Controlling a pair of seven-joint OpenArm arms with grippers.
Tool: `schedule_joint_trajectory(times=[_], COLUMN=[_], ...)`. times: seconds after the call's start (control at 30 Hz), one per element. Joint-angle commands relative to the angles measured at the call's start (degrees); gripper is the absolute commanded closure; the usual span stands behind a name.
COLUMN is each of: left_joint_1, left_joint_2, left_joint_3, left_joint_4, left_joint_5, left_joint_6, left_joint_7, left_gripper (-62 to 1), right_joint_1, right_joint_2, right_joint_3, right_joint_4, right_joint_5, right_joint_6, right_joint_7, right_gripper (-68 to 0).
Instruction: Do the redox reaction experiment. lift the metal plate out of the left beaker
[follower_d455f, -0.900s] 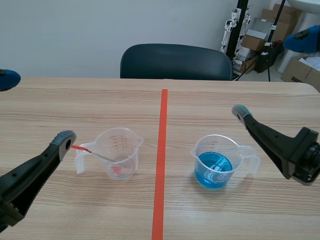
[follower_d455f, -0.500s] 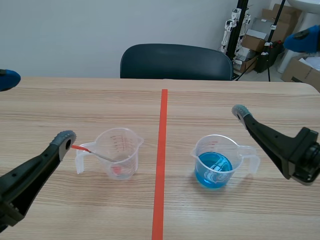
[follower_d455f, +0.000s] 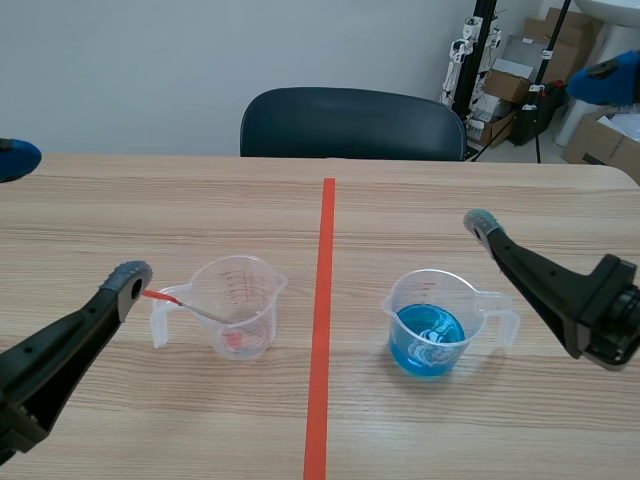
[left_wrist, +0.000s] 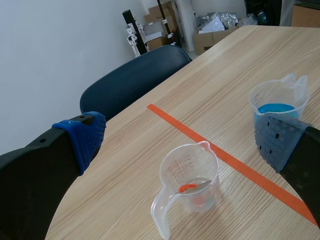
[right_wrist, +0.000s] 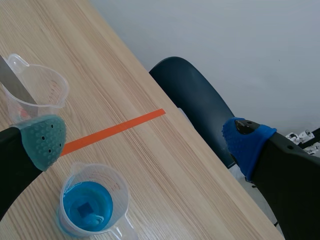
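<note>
The left beaker (follower_d455f: 237, 305) is clear plastic and stands left of the tape line. A thin metal plate (follower_d455f: 200, 311) with a red tip leans inside it, the tip poking over the rim toward the handle. My left gripper (follower_d455f: 70, 220) is open and wide; its near pad (follower_d455f: 128, 280) hovers just beside the red tip. In the left wrist view the beaker (left_wrist: 190, 175) and plate (left_wrist: 197, 186) lie below and ahead of the open gripper (left_wrist: 180, 145). My right gripper (follower_d455f: 543, 150) is open, above and right of the blue beaker (follower_d455f: 432, 325).
The right beaker (right_wrist: 95, 205) holds blue liquid with a small square piece at the bottom. An orange tape line (follower_d455f: 322, 320) splits the wooden table. A dark chair (follower_d455f: 350, 122) stands at the far edge. Boxes and stands sit beyond the table's right corner.
</note>
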Motion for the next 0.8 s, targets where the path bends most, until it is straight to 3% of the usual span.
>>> schedule_joint_trajectory(times=[0.0,0.2,0.4,0.77], left_joint_1=[-0.17,-0.17,-0.15,0.02], left_joint_2=[0.31,0.28,-0.02,0.15], left_joint_3=[-0.09,-0.09,-0.09,0.57], left_joint_4=[-0.02,-2.14,-7.82,-20.50], left_joint_5=[-0.83,-1.92,-1.97,-2.75], left_joint_6=[0.04,0.02,-0.20,-2.32], left_joint_7=[-0.81,-1.77,-7.87,-22.32], left_gripper=[-62.3,-62.3,-62.3,-62.3], right_joint_1=[0.68,0.68,0.68,0.66], right_joint_2=[-0.02,-0.02,-0.02,-0.17], right_joint_3=[0.07,0.07,0.07,0.07], right_joint_4=[0.42,0.42,0.42,0.42], right_joint_5=[0.39,0.00,-6.21,-4.68], right_joint_6=[-0.63,-0.63,-0.63,-0.59], right_joint_7=[0.85,0.83,0.87,2.34], right_gripper=[-67.9,-67.9,-67.9,-67.9])
